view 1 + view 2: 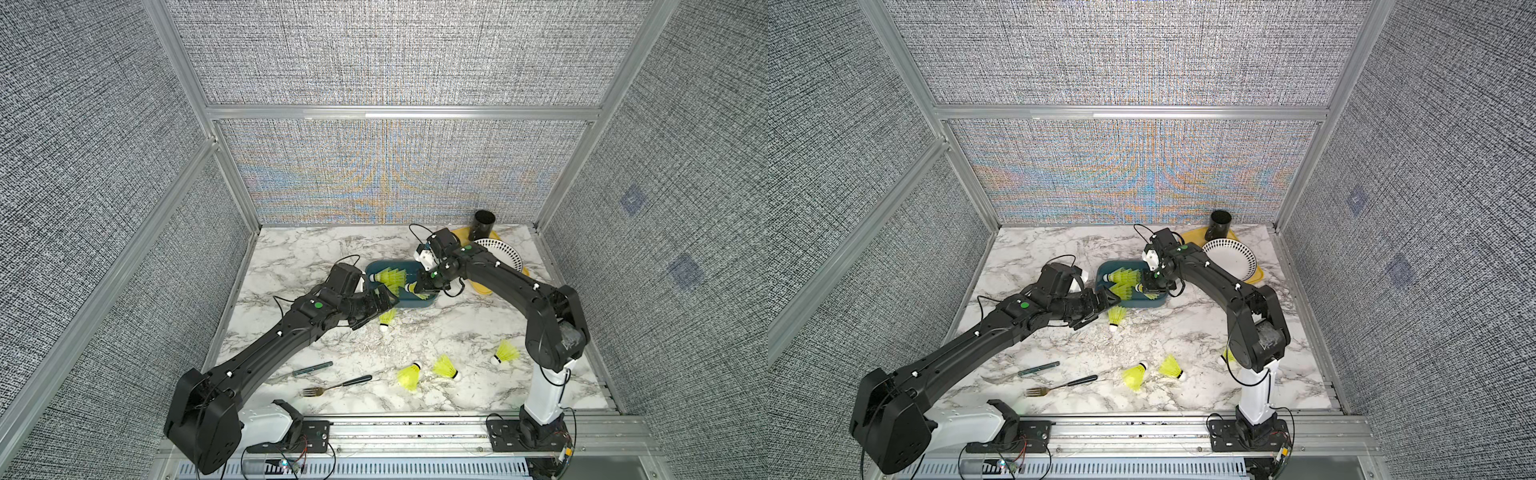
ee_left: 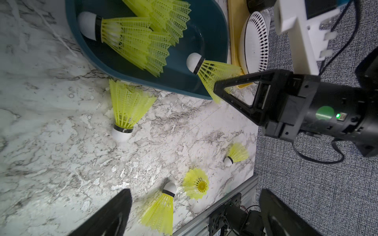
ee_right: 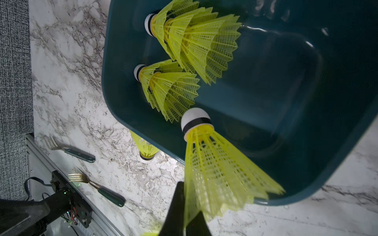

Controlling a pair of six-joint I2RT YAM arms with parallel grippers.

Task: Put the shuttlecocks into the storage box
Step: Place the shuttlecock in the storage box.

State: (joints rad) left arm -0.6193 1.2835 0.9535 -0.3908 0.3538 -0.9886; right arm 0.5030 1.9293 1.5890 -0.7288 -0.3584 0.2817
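On the near left of the marble tabletop (image 1: 332,257) lie a fork (image 1: 336,386) and, just beyond it, a teal-handled utensil (image 1: 309,369). On the near right are three loose shuttlecocks (image 1: 446,368), two close together and the third further right, beside the right arm's base. Toward the middle, a fourth shuttlecock (image 1: 387,320) lies on the tabletop just in front of the storage box (image 1: 415,304), white tip toward the near edge and skirt at the box wall. The left pincer (image 1: 380,311) hovers beside it at the box's near left corner, jaws wide apart and holding nothing. Inside the box, two nested stacks (image 3: 196,40) of shuttlecocks lie with their white tips to the left. The right pincer (image 1: 419,287) is clamped on the skirt of a held shuttlecock (image 3: 212,163), above the box's near side. At the far right a white dotted bowl (image 1: 505,253) rests on a yellow tray (image 1: 484,286), with a black cup (image 1: 484,224) just beyond
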